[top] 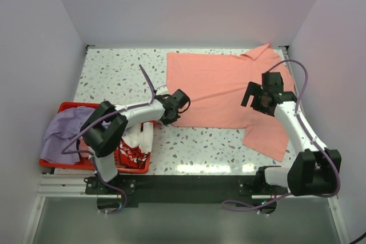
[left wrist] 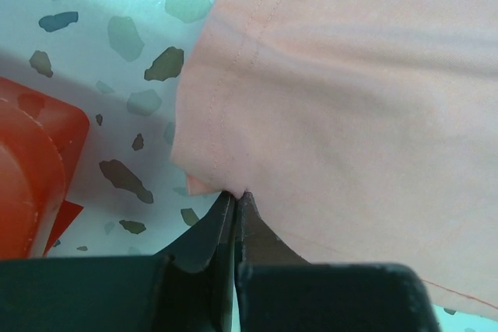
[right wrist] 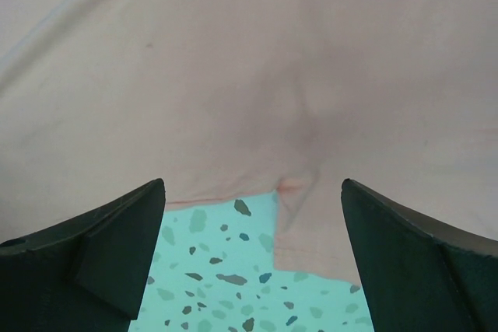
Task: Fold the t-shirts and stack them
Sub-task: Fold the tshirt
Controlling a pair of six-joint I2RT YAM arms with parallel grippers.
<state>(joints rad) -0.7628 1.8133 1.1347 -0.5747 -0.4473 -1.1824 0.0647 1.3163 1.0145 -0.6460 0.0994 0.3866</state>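
From above, the pink t-shirt (top: 223, 90) is lying spread flat across the far right of the table (top: 114, 75). The left gripper (top: 170, 117) is meeting its near left corner, and the right gripper (top: 257, 100) is hovering over its right side. A purple t-shirt (top: 63, 132) and a white t-shirt (top: 134, 141) are sitting in the crate (top: 68, 107) at near left. At the left wrist, the jaws are pressing together, pinching the hem corner. At the right wrist, the jaws are standing spread wide, with the shirt's near edge lying between them.

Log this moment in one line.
left jaws: shut on corner of salmon-pink cloth t-shirt | right jaws: open above its body | fold: not begun
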